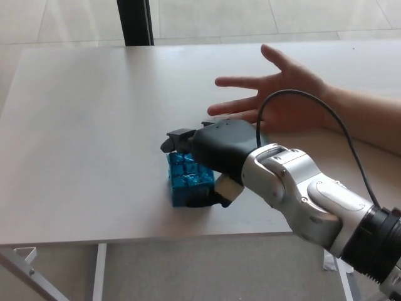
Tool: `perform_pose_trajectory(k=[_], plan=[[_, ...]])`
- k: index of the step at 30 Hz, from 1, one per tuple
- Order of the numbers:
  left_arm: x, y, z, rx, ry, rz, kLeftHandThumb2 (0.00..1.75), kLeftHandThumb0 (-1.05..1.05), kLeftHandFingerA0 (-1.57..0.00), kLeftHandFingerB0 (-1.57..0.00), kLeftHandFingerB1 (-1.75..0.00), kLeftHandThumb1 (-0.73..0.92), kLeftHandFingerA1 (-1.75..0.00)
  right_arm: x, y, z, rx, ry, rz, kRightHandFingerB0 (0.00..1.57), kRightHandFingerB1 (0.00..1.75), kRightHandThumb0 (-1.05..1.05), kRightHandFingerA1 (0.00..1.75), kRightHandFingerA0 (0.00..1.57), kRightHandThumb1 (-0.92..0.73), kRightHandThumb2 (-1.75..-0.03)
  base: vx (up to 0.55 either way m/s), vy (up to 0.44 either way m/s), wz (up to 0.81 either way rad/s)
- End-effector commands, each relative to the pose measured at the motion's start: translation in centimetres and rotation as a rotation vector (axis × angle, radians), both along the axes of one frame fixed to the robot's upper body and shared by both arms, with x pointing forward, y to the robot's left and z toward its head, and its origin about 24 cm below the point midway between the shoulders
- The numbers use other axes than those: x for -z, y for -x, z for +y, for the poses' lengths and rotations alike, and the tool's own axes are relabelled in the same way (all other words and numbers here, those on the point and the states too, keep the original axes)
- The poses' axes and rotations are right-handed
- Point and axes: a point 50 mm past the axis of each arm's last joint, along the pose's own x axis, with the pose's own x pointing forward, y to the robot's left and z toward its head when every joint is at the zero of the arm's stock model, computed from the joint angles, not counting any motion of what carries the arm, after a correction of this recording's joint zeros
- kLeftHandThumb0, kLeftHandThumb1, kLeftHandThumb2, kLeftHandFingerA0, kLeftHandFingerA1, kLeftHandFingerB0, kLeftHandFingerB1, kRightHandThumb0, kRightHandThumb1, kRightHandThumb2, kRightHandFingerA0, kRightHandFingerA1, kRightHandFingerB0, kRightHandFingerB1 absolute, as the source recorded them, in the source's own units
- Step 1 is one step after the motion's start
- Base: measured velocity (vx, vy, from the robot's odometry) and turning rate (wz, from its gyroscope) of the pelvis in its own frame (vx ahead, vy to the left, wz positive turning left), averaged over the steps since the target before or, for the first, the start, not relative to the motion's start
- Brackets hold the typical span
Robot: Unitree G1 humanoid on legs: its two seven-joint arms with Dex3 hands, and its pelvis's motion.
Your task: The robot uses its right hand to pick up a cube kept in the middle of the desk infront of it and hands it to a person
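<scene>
A pale, whitish table (88, 125) fills most of the view, with light floor tiles (250, 15) beyond its far edge and a dark upright post (134, 22) standing behind it. Near the front edge, roughly midway along it, sits the cube (185, 179), wrapped in shiny blue foil and resting flat on the tabletop.

The right hand (210, 160) is draped over the cube from the right. Its black palm covers the cube's right upper part; the fingers (177, 139) curl over the far top edge, and the thumb (203, 200) presses in low at the near right side. The hand is closing round the cube, touching it on both sides, yet the cube's base is on the table, so whether the grip is already firm cannot be told. Behind the hand, the silver forearm (307, 197) slants down toward the table's front right corner, ending in a black cuff (379, 241), and a thin black cable (301, 100) arches above the wrist.

Further back, toward the right edge of the table, a person's open hand (282, 94) lies palm up with fingers spread, pointing left, just beyond the robot's hand and apart from the cube.

Below the front edge show grey floor (207, 269), white table legs (99, 276) and a scrap of white paper (341, 254).
</scene>
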Motion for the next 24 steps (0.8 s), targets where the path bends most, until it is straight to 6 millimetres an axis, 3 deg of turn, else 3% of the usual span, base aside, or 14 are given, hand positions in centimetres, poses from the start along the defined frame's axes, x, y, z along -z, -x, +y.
perform_pose_trajectory(k=[1, 2, 3, 6, 7, 8, 9, 10, 11, 14, 15, 16, 20, 24], plan=[[-0.9, -0.4, 0.6, 0.036, -0.026, -0.008, 0.62, -0.76, -0.48, -0.50, -0.43, 0.71, -0.57, -0.1, -0.1, -0.1, 0.016, 0.147, -0.019, 0.11, 0.43, -0.95, 0.60, 0.16, -0.74, -0.63, 0.00, 0.000, 0.00], [-0.9, -0.4, 0.6, 0.061, -0.028, -0.002, 0.62, -0.76, -0.46, -0.48, -0.42, 0.73, -0.56, -0.1, 0.0, 0.0, 0.010, 0.179, -0.029, 0.09, 0.42, -0.94, 0.58, 0.15, -0.73, -0.63, 0.00, 0.000, 0.00], [-0.9, -0.3, 0.6, 0.050, -0.025, -0.001, 0.62, -0.75, -0.48, -0.49, -0.42, 0.72, -0.59, 0.1, 0.2, 0.1, 0.010, 0.198, -0.038, 0.02, 0.46, -0.88, 0.64, 0.24, -0.54, -0.97, 0.00, 0.000, 0.00], [-0.9, -0.1, 0.6, 0.039, -0.018, -0.007, 0.62, -0.74, -0.50, -0.50, -0.43, 0.72, -0.60, 0.7, 0.6, 0.1, 0.031, 0.118, -0.087, 0.21, 0.51, -0.76, 0.71, 0.47, -0.49, -0.90, 0.00, 0.000, 0.00], [-0.8, -0.1, 0.6, 0.039, -0.016, -0.009, 0.62, -0.75, -0.51, -0.51, -0.43, 0.72, -0.59, 0.8, 0.6, 0.1, 0.030, 0.100, -0.106, 0.28, 0.52, -0.66, 1.09, 0.80, -0.47, -0.85, 0.00, 0.000, 0.00], [-0.8, 0.0, 0.6, 0.038, -0.015, -0.010, 0.62, -0.75, -0.51, -0.51, -0.43, 0.72, -0.59, 1.0, 0.8, 0.0, 0.030, 0.073, -0.133, 0.28, 0.52, -0.66, 1.09, 0.80, -0.47, -0.85, 0.00, 0.000, 0.00], [-0.7, 0.1, 0.5, 0.033, -0.014, -0.002, 0.62, -0.74, -0.51, -0.51, -0.43, 0.73, -0.57, 1.2, 0.9, -0.1, 0.041, 0.045, -0.162, 0.36, 0.43, -0.58, 1.33, 0.85, -0.61, -0.59, 0.00, 0.000, 0.00], [-0.7, 0.1, 0.5, 0.027, -0.019, 0.007, 0.62, -0.76, -0.53, -0.54, -0.44, 0.72, -0.66, 1.6, 1.0, -0.3, 0.050, 0.023, -0.217, 0.35, 0.56, -0.63, 1.32, 1.05, -0.49, -0.89, 0.00, 0.000, 0.00], [-0.6, 0.0, 0.5, 0.029, -0.022, 0.017, 0.63, -0.76, -0.56, -0.53, -0.44, 0.73, -0.64, 2.0, 1.0, -0.5, 0.069, 0.005, -0.245, 0.42, 0.47, -0.49, 1.55, 0.86, -0.63, -0.64, 0.00, 0.000, 0.00], [-0.6, 0.1, 0.5, 0.028, -0.016, 0.009, 0.62, -0.74, -0.50, -0.51, -0.43, 0.74, -0.57, 2.3, 1.1, -0.7, 0.086, -0.020, -0.270, 0.51, 0.50, -0.45, 1.59, 0.89, -0.67, -0.68, 0.00, 0.000, 0.00], [-0.6, 0.1, 0.5, 0.028, -0.016, 0.004, 0.62, -0.76, -0.62, -0.55, -0.45, 0.73, -0.87, 2.5, 1.2, -0.8, 0.106, -0.055, -0.284, 0.56, 0.49, -0.40, 1.61, 0.92, -0.71, -0.61, 0.00, 0.000, 0.00], [-0.7, 0.1, 0.5, 0.030, -0.019, 0.004, 0.62, -0.76, -0.62, -0.55, -0.45, 0.73, -0.87, 2.6, 1.3, -0.8, 0.115, -0.071, -0.292, 0.56, 0.49, -0.40, 1.61, 0.92, -0.71, -0.61, 0.00, 0.000, 0.00], [-0.6, 0.2, 0.5, 0.020, -0.018, 0.012, 0.62, -0.75, -0.54, -0.54, -0.42, 0.74, -0.59, 3.3, 1.7, -0.9, 0.152, -0.152, -0.355, 0.73, 0.58, -0.31, 1.75, 0.97, -0.72, -0.68, 0.00, 0.000, 0.00], [-0.4, 0.3, 0.3, 0.035, -0.014, 0.018, 0.63, -0.76, -0.53, -0.52, -0.42, 0.75, -0.55, 4.1, 2.1, -1.0, 0.193, -0.250, -0.348, 0.81, 0.65, -0.32, 1.75, 0.94, -0.68, -0.66, 0.00, 0.000, 0.00]])
